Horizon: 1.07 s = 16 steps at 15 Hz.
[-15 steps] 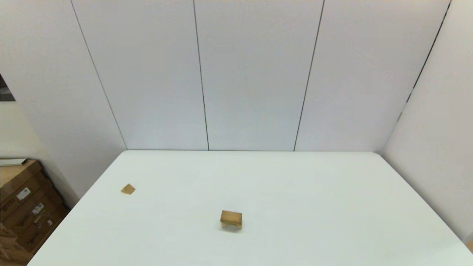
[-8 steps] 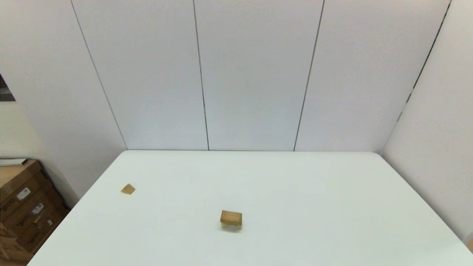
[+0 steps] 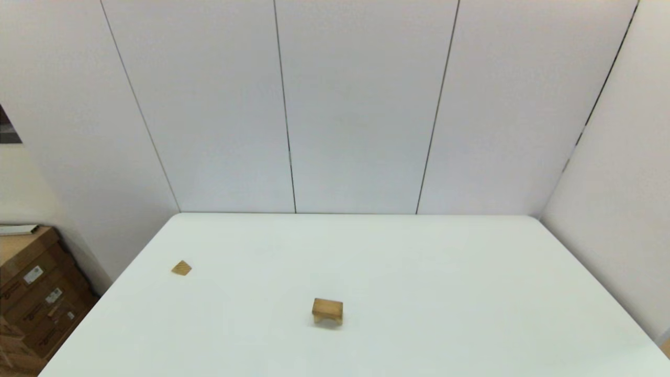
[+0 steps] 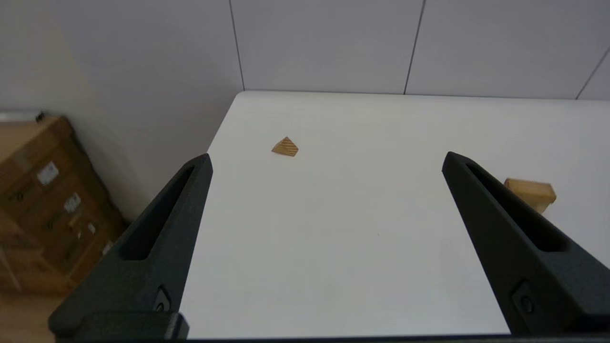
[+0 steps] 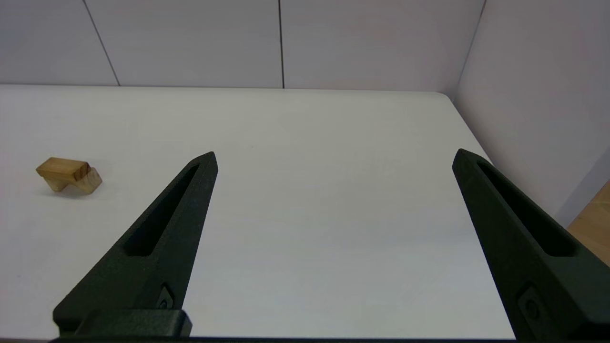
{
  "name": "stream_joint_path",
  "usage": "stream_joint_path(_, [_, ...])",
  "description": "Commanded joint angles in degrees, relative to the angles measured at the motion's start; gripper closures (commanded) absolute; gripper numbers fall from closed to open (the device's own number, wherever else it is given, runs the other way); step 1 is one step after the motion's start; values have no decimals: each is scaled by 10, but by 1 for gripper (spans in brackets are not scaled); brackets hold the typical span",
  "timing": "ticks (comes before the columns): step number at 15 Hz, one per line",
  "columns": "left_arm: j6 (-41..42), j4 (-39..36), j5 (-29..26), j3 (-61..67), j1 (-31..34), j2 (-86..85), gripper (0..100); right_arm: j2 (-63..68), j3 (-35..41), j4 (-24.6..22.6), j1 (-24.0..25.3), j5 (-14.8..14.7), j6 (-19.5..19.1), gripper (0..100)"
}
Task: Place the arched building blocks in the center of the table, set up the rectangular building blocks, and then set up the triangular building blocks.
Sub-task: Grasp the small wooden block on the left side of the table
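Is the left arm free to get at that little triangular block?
Probably yes: the left gripper is open, and only bare table lies between it and the triangular block.

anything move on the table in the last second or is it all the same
Nothing visibly changed. The arch block sits in the same spot near the middle of the table, notch down, and the triangle block lies far off to the robot's left of it, as before. Neither arm shows in the head view; the left gripper and right gripper are open and hold nothing. A rectangular bar lies on top of the arch block.
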State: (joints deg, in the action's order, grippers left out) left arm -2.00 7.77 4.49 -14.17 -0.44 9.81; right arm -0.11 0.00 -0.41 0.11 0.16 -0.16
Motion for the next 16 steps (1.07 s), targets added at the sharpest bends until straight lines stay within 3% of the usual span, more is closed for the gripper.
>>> stream_joint_path(1, [-198,2,31,-127,1,383,0,0,0,0,0,0,0,0])
stream_joint_path(4, [-339,2,30,-186,1,555,0,0,0,0,1,0,0,0])
stream_joint_path(8, [-447,-1,31,-274,1,730,0,0,0,0,1,0,0,0])
stream_joint_path(16, [-564,35,61,-427,21,950,0,0,0,0,0,0,0,0])
